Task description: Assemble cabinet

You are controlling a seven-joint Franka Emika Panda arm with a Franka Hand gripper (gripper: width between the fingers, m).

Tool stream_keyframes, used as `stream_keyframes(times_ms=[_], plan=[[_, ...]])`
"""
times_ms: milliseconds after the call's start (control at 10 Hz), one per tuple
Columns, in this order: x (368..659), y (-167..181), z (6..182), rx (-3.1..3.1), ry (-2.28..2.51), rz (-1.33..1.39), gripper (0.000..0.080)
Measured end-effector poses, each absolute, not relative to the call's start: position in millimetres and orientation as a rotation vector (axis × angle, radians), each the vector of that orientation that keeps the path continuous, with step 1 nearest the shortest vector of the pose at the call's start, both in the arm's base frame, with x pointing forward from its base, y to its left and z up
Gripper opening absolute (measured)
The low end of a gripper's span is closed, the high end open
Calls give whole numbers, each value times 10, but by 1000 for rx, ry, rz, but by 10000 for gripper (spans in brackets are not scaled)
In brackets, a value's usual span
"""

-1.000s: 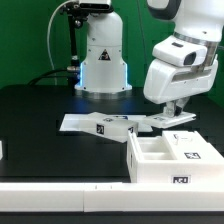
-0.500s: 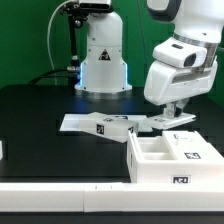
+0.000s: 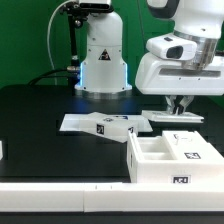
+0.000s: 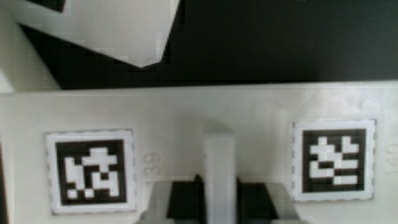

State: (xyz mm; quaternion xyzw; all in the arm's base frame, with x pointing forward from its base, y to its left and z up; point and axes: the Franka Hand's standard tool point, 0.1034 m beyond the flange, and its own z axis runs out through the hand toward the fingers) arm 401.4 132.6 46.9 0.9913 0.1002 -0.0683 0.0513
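Note:
My gripper [image 3: 177, 108] is shut on a flat white cabinet panel [image 3: 155, 117] and holds it level just above the table, behind the large white cabinet box frame [image 3: 150, 165] at the exterior view's front right. In the wrist view the panel [image 4: 214, 110] shows two black-and-white tags and a raised middle rib. My gripper [image 4: 217, 200] pinches that rib between its dark fingers [image 4: 185, 205]. A smaller white tagged block [image 3: 190, 150] sits in the box frame's right compartment.
The marker board [image 3: 92, 123] lies flat on the black table to the exterior view's left of the held panel. The white domed robot base [image 3: 103, 60] stands behind it. A white front ledge [image 3: 60, 200] runs along the table's near edge.
My wrist has turned in place. The held panel has turned with it.

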Motion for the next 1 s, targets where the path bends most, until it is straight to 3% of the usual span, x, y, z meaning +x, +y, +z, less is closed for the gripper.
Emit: stream_keyframes(times_ms=[400, 1000], plan=[[4014, 1311, 570, 2993, -521, -179, 64], [3952, 1325, 554, 2812, -1167, -201, 64]])
